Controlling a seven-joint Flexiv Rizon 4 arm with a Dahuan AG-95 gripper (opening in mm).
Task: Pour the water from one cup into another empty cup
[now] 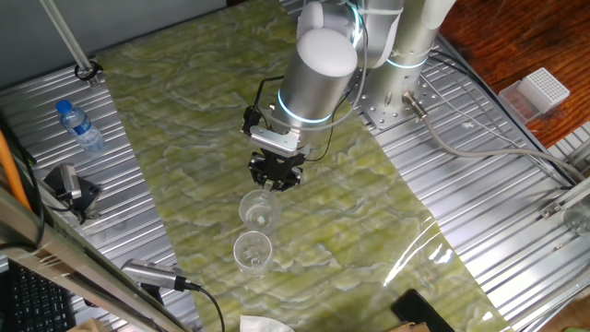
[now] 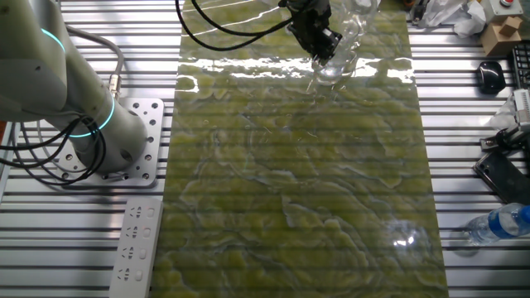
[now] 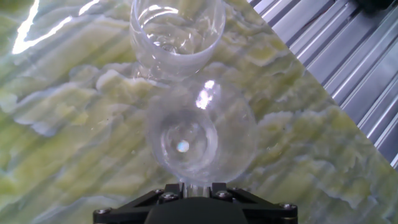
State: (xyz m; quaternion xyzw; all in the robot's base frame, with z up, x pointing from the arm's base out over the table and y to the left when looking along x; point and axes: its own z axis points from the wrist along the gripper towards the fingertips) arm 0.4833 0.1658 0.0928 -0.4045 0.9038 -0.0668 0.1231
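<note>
My gripper [image 1: 275,173] is shut on the rim of a clear glass cup [image 1: 259,209] and holds it tilted just above the green marbled mat. In the hand view the gripper [image 3: 191,185] grips this cup [image 3: 200,138] from behind, and its mouth points up toward the camera. A second clear cup [image 3: 177,31] stands upright on the mat right beside the held one. In the other fixed view the gripper [image 2: 319,37] and both cups [image 2: 338,60] sit at the mat's far edge. I cannot make out water in either cup.
A blue-capped plastic bottle [image 1: 78,124] stands on the metal table at the left and also shows in the other fixed view [image 2: 497,223]. The arm's base [image 2: 108,141] and a power strip [image 2: 137,244] are beside the mat. A white box [image 1: 541,90] is at the far right.
</note>
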